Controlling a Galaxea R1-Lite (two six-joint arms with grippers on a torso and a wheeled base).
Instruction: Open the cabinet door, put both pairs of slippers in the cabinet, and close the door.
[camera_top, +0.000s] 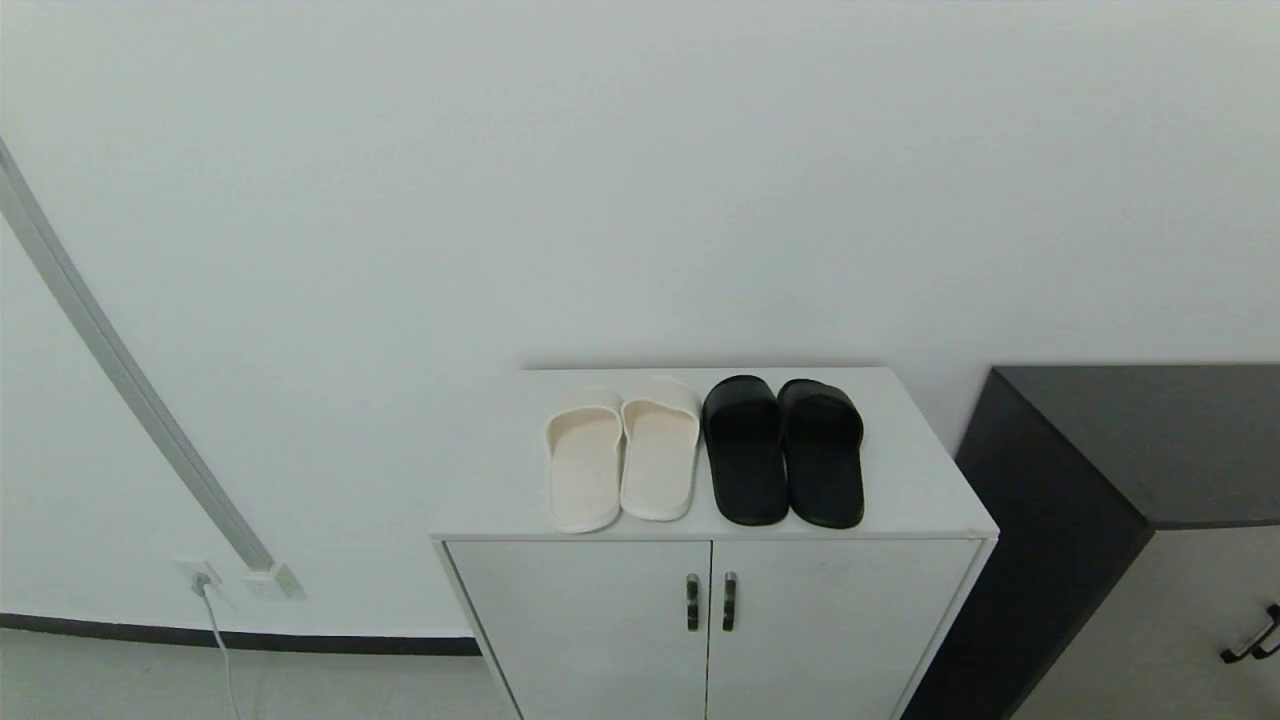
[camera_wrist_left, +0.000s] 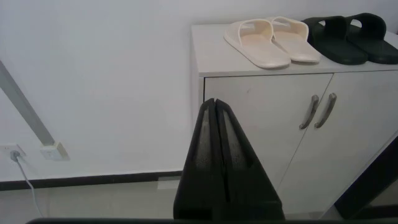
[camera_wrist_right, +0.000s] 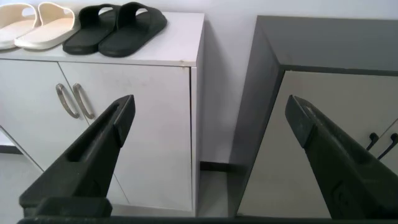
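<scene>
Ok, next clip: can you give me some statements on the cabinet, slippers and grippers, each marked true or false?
1. The cabinet doors are both shut. True.
2. The cream slippers and black slippers sit on the cabinet top. True.
3. The black pair lies on the robot's left of the cream pair. False: it lies on the right.
4. The left gripper is open. False: it is shut.
5. The right gripper holds a slipper. False: it is open and empty.

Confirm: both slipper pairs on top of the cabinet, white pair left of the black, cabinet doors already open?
Wrong on the doors: both cabinet doors are shut, as the head view shows. The rest stands: white slippers and black slippers sit on the cabinet top, white pair on the left.
</scene>
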